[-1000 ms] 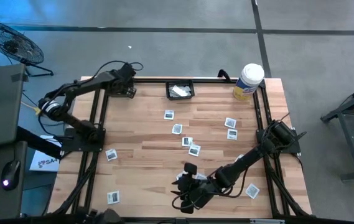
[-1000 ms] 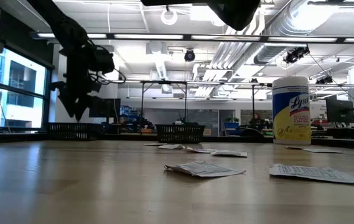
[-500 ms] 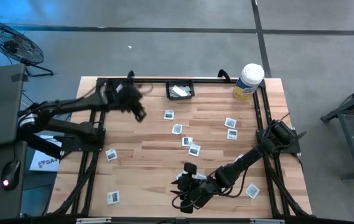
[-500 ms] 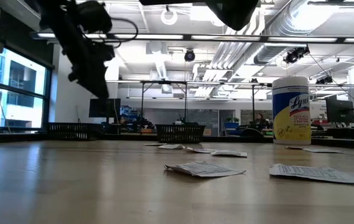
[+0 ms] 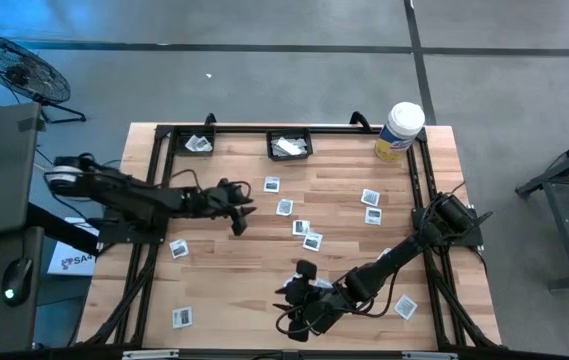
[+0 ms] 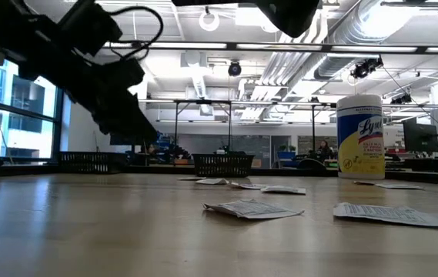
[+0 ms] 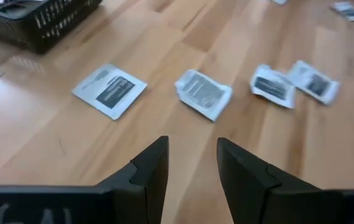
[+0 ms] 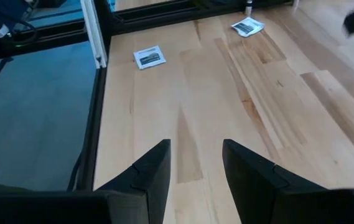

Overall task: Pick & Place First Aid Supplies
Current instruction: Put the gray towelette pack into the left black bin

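The first aid supplies are small white packets with dark printed centres, lying flat across the wooden table. A cluster of several lies near the middle, and more near the right side. My left gripper is open and hovers above the table left of that cluster. In the left wrist view its fingers point at packets ahead. My right gripper is open and waits low near the near edge; its wrist view shows bare wood and two packets.
A black basket holding packets sits at the far edge, and another such basket sits by the far left corner. The white tub with a yellow label stands at the far right. Black frame rails run along the sides.
My left gripper has swung from the far left corner toward the table's middle and near side, moving level toward the packet cluster. A basket of packets now shows at the corner where it stood. The right arm has kept still.
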Motion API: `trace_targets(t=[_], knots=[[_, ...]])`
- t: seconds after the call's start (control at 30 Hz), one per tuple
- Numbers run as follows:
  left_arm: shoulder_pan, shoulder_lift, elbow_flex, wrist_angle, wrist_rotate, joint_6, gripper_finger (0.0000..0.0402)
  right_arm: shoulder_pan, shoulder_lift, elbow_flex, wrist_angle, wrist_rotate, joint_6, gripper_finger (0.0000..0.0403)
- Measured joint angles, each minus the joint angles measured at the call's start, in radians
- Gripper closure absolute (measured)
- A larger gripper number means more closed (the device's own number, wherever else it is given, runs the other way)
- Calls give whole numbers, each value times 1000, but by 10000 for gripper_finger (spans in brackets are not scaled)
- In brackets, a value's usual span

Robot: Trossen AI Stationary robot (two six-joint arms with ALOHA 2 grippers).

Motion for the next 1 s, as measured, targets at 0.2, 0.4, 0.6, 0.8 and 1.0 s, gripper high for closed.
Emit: trace_targets(t=[0.2,0.4,0.6,0.8,1.0], knots=[[-1,187,29,143,-38,27,268,0,0,0,-3,14,-18,263],[-1,267,50,216,-85,31,268,-1,0,0,-138,91,82,263],[-1,266,51,239,-45,96,268,-9,0,0,-353,102,248,263],[-2,279,51,357,41,143,268,-22,0,0,-428,108,304,263],[-1,330,71,473,39,194,268,-26,0,0,-484,73,375,263]])
